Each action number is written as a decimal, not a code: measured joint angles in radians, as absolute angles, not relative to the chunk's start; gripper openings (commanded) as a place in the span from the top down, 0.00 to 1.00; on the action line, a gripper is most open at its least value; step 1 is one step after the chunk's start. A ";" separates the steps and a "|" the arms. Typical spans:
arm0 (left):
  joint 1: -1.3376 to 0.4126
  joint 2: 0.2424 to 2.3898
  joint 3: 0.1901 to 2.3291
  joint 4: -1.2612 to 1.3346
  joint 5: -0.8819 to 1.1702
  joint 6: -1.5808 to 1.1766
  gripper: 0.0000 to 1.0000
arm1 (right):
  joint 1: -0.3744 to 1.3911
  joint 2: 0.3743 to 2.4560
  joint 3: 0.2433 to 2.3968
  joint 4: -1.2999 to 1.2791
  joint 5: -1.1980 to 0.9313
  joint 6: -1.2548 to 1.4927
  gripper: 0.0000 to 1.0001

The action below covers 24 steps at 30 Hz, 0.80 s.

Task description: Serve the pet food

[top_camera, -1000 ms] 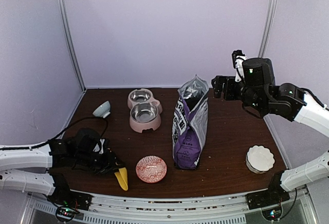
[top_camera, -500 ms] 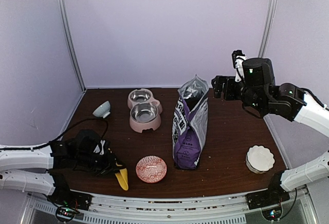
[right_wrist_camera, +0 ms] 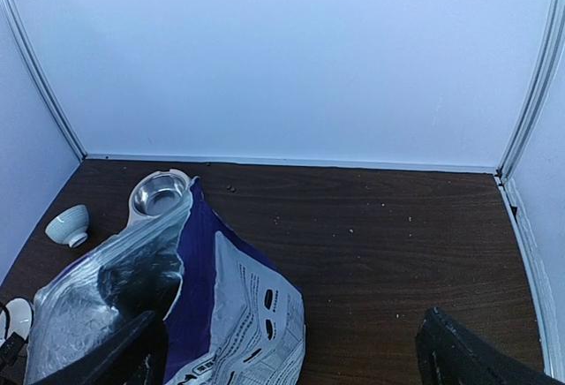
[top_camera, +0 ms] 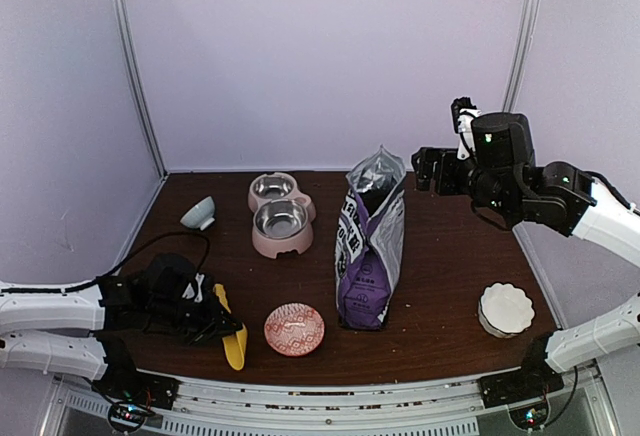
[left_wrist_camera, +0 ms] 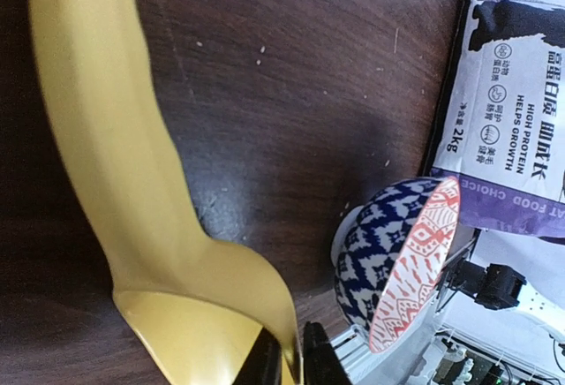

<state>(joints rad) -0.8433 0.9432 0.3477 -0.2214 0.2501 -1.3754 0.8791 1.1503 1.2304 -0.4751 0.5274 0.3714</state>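
Note:
My left gripper (top_camera: 222, 324) is low at the front left of the table. In the left wrist view its jaws are pinched shut on the bowl rim of the yellow scoop (left_wrist_camera: 132, 226), whose handle runs away from the camera. The scoop (top_camera: 233, 342) lies tilted beside a patterned dish (top_camera: 294, 329). The purple food bag (top_camera: 370, 246) stands upright mid-table with its top open. The pet food is hidden inside it. My right gripper (top_camera: 428, 171) hangs open in the air just right of the bag's top. Its fingers (right_wrist_camera: 468, 354) are spread wide above the bag (right_wrist_camera: 221, 314), holding nothing.
A pink double pet bowl (top_camera: 277, 214) with steel inserts stands behind and left of the bag. A small pale cup (top_camera: 199, 213) sits at the back left, and a white fluted bowl (top_camera: 505, 309) at the front right. The patterned dish (left_wrist_camera: 397, 261) is close to my left fingers.
My left gripper has closed on the scoop's rim, and the scoop has tipped so its handle now points away from the table's front edge. The right arm has not moved.

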 measured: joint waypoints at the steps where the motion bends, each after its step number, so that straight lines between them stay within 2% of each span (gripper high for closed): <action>1: -0.843 0.939 0.348 -0.221 0.248 -1.379 0.90 | 0.879 1.150 1.230 -0.475 0.528 0.371 0.00; 8: -0.843 0.907 0.348 -0.208 0.226 -1.405 0.99 | 0.879 1.150 1.230 -0.475 0.529 0.371 0.00; 12: -0.843 0.897 0.348 -0.205 0.202 -1.411 0.99 | 0.879 1.150 1.230 -0.475 0.528 0.370 0.00; 15: -0.843 0.896 0.348 -0.202 0.197 -1.412 0.96 | 0.879 1.150 1.230 -0.476 0.528 0.370 0.00; 24: -0.843 0.895 0.358 -0.250 0.198 -1.378 0.71 | 0.879 1.137 1.227 -0.475 0.528 0.370 0.00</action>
<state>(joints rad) -0.8433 0.8951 0.3576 -0.2501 0.1978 -1.3785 0.8791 1.1374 1.2274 -0.4751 0.5278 0.3702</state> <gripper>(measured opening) 0.218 0.999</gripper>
